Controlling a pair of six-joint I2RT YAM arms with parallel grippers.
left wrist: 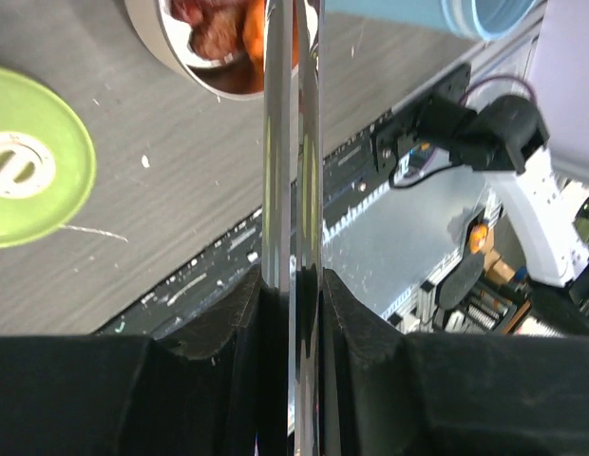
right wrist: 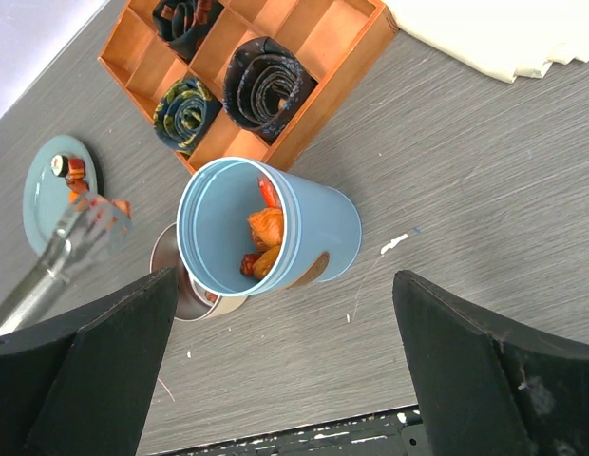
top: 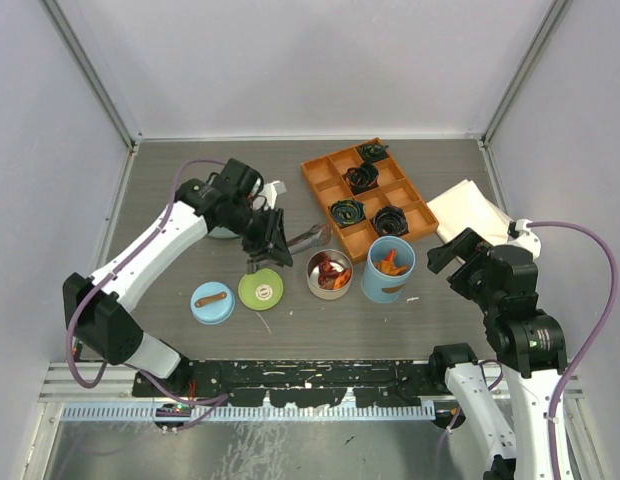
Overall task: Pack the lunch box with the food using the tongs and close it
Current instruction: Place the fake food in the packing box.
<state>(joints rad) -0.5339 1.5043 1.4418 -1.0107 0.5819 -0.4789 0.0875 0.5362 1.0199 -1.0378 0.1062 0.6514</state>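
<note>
Orange and red food chunks (right wrist: 261, 237) sit in the tall light-blue cylinder (right wrist: 323, 237) and the round steel tin (top: 330, 273). The left gripper (top: 262, 240) squeezes the thin grey metal tongs (top: 308, 237) near the tin. The right gripper (top: 452, 250) gapes wide and holds nothing.

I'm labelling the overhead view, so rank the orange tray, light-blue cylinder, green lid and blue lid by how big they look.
Largest: orange tray.
Next: light-blue cylinder.
Last: green lid and blue lid, which look about alike, so I won't rank them.
</note>
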